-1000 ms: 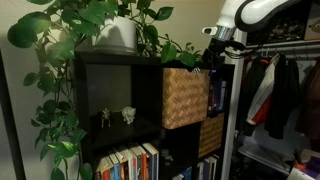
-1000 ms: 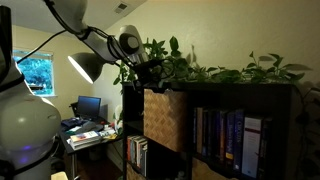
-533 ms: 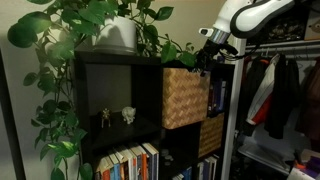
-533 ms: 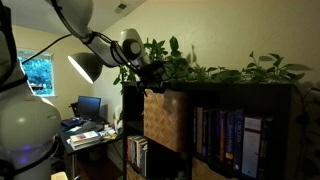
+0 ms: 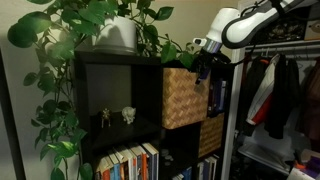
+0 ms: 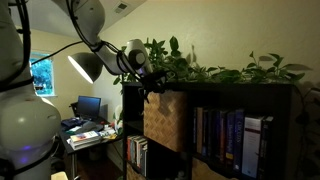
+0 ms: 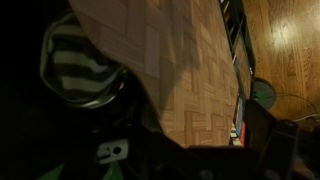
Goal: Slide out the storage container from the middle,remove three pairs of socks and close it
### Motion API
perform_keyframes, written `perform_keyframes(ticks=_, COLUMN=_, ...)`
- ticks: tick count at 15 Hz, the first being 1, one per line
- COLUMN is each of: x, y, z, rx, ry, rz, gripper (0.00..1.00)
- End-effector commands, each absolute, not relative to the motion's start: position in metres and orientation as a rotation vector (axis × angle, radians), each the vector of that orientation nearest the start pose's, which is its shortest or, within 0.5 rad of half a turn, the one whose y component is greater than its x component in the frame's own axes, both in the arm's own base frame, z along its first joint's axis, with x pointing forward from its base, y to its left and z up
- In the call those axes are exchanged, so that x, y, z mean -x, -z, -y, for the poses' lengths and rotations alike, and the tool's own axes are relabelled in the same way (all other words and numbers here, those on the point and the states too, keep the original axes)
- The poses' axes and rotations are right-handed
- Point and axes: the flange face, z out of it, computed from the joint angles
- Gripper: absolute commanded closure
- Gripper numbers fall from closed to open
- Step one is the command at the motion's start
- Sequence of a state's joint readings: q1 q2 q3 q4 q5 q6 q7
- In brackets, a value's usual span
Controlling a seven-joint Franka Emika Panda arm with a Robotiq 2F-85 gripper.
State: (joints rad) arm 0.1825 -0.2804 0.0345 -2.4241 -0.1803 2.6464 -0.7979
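The storage container (image 5: 184,97) juts past the bookshelf's (image 5: 78,110) front edge, my gripper (image 5: 204,66) at its top rim, spread open. Lifting carelessly, I could drag it off or drop the striped sock (image 7: 80,62).

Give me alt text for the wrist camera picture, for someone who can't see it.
A tan woven wicker storage container fills the middle of a dark, close-up picture. A rounded striped bundle, green and pale, sits left of it; wooden floor shows at right.
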Motion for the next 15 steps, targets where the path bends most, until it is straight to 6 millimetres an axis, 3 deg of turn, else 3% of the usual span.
perform_keyframes(ticks=1, x=-0.483, y=-0.468, z=-0.11, rx=2.795, ry=0.717, rz=1.793, gripper=0.0)
perform_keyframes(ticks=7, x=-0.475, y=-0.475, z=-0.108, rx=2.776, ry=0.524, rz=1.725, gripper=0.0)
perform_keyframes(ticks=15, x=-0.461, y=-0.48, z=-0.11, rx=2.679, ry=0.389, rz=1.721, gripper=0.0)
